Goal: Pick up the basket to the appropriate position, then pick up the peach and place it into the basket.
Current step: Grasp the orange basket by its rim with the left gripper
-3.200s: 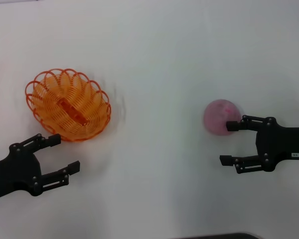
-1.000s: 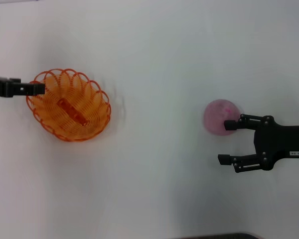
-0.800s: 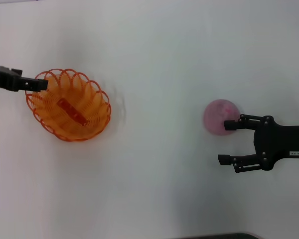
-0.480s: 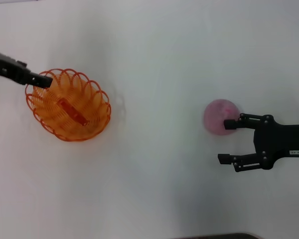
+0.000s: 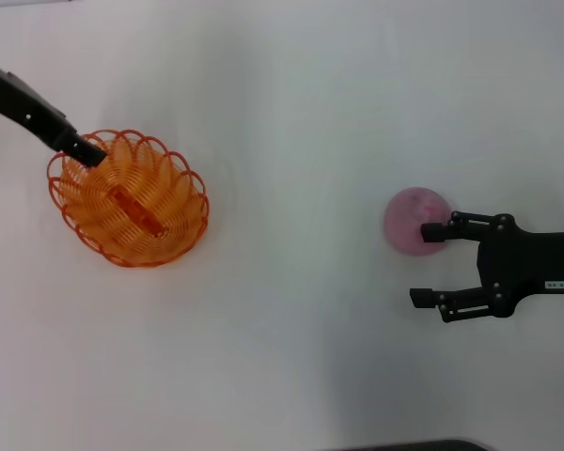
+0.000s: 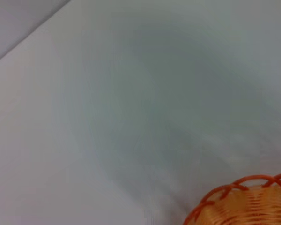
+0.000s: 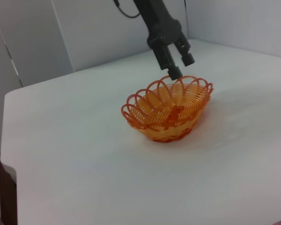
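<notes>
Basket (image 5: 129, 199) long axis diagonal, upright.

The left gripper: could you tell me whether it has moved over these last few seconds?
Yes. The left gripper has swung from the near side of the basket to its far-left rim, where it now hangs.

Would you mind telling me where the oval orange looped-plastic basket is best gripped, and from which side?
Probably the scalloped rim of the oval orange looped-plastic basket, pinched from above with one finger inside and one outside. The walls are shallow, open loops, so the rim offers the clearest hold. The left gripper already hangs open over the far-left rim.
</notes>
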You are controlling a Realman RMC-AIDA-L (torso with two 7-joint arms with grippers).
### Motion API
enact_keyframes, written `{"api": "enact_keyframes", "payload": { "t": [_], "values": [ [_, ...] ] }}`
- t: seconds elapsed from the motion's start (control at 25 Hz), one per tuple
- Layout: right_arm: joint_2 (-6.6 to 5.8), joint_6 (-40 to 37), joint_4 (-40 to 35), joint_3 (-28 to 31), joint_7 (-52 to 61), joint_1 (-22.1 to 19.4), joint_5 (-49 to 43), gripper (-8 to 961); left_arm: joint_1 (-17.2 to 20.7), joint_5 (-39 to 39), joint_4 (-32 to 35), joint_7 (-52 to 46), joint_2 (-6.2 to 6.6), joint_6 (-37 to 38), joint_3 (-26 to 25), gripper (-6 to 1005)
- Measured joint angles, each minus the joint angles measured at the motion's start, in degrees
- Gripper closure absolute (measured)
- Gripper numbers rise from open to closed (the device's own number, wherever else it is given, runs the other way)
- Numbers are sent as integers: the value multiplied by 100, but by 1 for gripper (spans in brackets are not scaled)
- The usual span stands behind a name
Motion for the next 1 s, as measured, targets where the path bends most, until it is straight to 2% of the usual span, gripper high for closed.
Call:
{"api": "enact_keyframes", "payload": {
  "t": [0.36,0.76,1.0],
  "values": [
    [7,0,0,-31,0,17,-2,10,-153,11,-302,-48,79,-296,457,155],
    [30,11,0,-41,0,57,-2,10,-195,19,-986,-53,116,-894,647,157],
    [34,26,0,-41,0,59,-2,10,-201,20,-1055,-68,119,-973,725,158]
  ]
}}
